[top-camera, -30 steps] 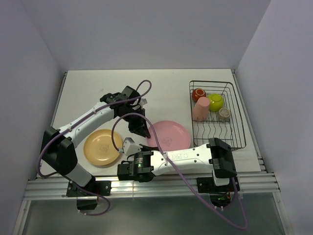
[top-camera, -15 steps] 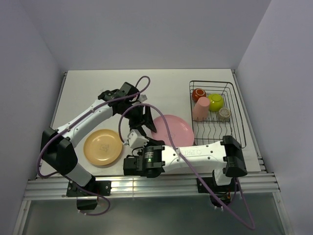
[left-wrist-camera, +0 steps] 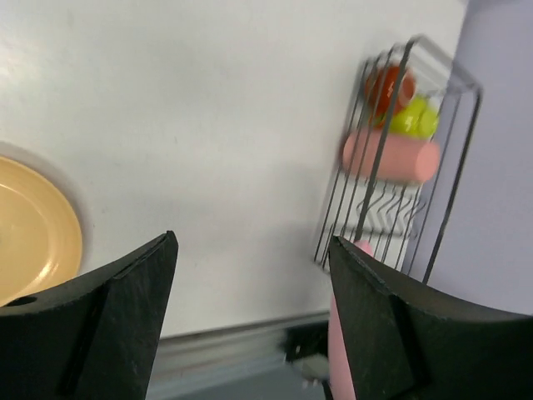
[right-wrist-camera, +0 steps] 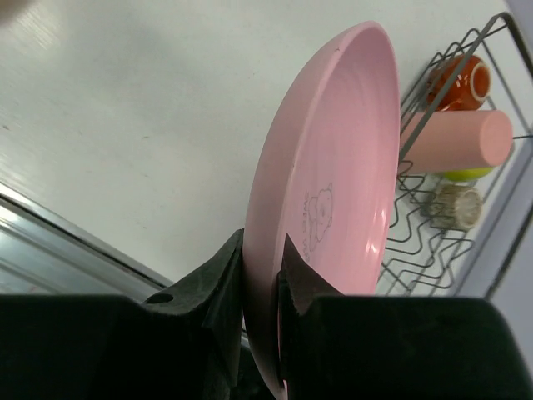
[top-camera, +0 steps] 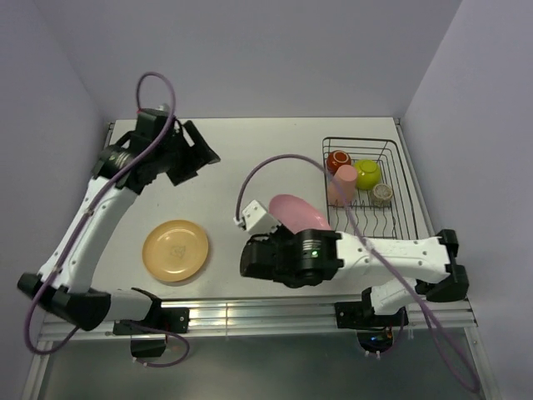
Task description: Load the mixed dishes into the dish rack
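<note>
The pink plate [right-wrist-camera: 333, 183] stands on edge above the table, and my right gripper [right-wrist-camera: 265, 275] is shut on its lower rim. From above, the pink plate [top-camera: 298, 212] hangs just left of the black wire dish rack [top-camera: 398, 218]. Inside the rack are the red-brown mug [top-camera: 337, 160], the lime-green bowl [top-camera: 367, 172], the salmon tumbler [top-camera: 342, 185] and the small grey-beige cup [top-camera: 381, 194]. The pale orange plate [top-camera: 176, 250] lies flat at the near left. My left gripper [top-camera: 200, 150] is raised at the far left, open and holding nothing [left-wrist-camera: 250, 317].
The table's aluminium rail [top-camera: 250, 312] runs along the near edge below the arms. The right arm's wrist [top-camera: 291, 257] is raised just in front of the pink plate. Grey walls close in the table on the left, back and right.
My left gripper has let go of the pink plate, opened, and swung up and back to the far left. The right arm has tipped the plate on edge and carried it toward the rack.
</note>
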### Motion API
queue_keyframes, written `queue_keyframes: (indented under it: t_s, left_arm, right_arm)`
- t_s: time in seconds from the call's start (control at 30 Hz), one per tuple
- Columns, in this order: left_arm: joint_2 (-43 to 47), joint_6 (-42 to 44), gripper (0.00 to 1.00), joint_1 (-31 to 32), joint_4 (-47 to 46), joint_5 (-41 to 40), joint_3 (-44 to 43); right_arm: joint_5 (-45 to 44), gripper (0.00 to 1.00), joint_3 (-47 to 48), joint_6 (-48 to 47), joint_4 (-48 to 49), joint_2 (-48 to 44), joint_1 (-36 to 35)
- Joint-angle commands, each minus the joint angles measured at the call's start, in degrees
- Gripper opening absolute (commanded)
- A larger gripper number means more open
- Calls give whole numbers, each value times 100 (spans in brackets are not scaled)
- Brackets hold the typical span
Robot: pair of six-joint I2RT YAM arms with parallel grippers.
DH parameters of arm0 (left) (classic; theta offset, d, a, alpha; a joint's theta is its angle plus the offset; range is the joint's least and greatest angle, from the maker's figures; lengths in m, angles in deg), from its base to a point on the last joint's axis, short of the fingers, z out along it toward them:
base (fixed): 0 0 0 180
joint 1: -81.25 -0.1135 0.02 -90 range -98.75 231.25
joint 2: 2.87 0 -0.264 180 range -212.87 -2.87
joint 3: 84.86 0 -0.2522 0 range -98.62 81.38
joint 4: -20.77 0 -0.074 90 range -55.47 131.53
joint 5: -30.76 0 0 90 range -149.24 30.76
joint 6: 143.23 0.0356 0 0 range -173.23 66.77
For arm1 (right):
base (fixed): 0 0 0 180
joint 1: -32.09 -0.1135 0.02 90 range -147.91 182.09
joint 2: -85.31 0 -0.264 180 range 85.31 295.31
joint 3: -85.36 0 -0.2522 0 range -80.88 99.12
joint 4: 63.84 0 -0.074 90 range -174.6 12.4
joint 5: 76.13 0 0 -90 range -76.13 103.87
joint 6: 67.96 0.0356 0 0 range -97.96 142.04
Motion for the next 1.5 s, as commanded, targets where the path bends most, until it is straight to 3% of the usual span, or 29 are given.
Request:
queue_keyframes:
  t_s: [0.0, 0.27, 0.53, 0.93, 1.17, 1.47]
  left_arm:
    - [682, -264, 79, 17, -198, -1208, -5]
    - [920, -272, 73, -19, -709, -305, 821]
    - [797, -219, 72, -27, -885, 101, 1059]
    - [771, -70, 71, -27, -1017, 356, 1288]
    - [718, 79, 70, -36, -999, 444, 1253]
    - [797, 167, 70, -71, -982, 523, 1375]
  right_arm:
    - [445, 0, 155, 29, 409, -642, 374]
    - [2263, 0, 75, 162, 1209, -2014, 2615]
    - [2986, 0, 226, 250, 999, -2523, 4223]
    - [4452, 0, -837, -31, 1086, -3297, 6894]
    - [5683, 0, -1557, -101, 1437, -3552, 7809]
    - [6351, 0, -1840, -417, 1833, -3456, 8215]
